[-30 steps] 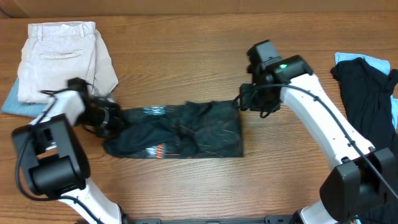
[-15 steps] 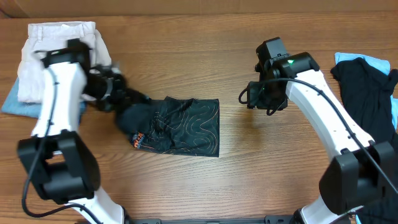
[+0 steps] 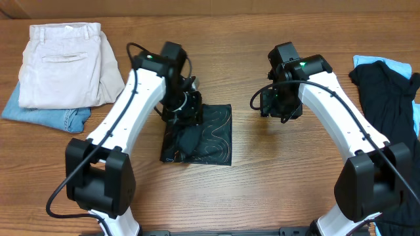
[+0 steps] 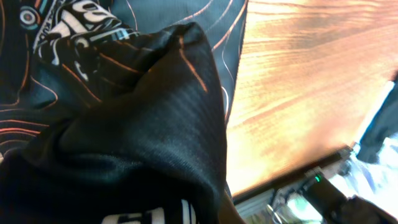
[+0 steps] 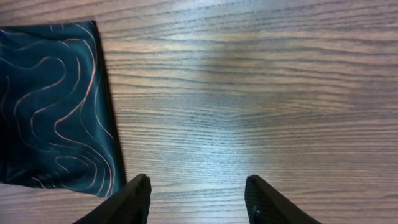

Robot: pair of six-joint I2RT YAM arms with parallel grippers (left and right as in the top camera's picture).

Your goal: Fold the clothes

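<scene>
Nearest you, the shirt is lying as a compact folded packet on the bench, a little left of centre, with its orange lines facing up on the right half. At its far left corner your left end effector is closed on a raised bunch of cloth. Fabric is filling the wrist view and hiding the fingers, but they are pinching the cloth. Your right end effector is hovering spread and empty over bare wood, with the packet's right edge lying apart to its left. The left arm is the nearer one. Farthest off, beige trousers are resting on jeans.
</scene>
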